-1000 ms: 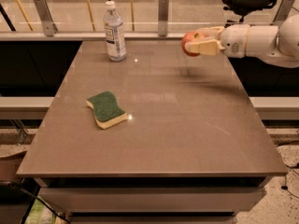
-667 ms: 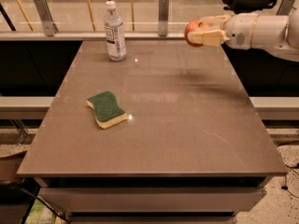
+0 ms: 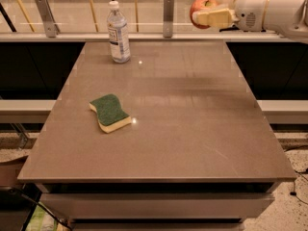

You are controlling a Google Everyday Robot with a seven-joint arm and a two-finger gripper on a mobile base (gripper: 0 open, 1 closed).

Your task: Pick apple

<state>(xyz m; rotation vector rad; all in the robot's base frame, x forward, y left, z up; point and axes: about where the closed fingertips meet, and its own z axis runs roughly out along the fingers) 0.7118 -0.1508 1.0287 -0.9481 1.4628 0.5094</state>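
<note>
The apple [image 3: 200, 8] is small, round and red-orange with a yellowish patch. It sits between the cream fingers [image 3: 215, 18] of my gripper [image 3: 204, 11], high above the table's far right corner. The gripper is shut on the apple, and the white arm [image 3: 269, 9] reaches in from the right edge. The apple is well clear of the tabletop [image 3: 192, 109].
A green and yellow sponge [image 3: 109, 112] lies on the left middle of the grey table. A clear water bottle [image 3: 118, 32] stands upright at the far left. A glass railing with metal posts [image 3: 168, 16] runs behind the table.
The gripper has lifted the apple higher and a little to the right, away from the tabletop. Sponge and bottle have not moved.
</note>
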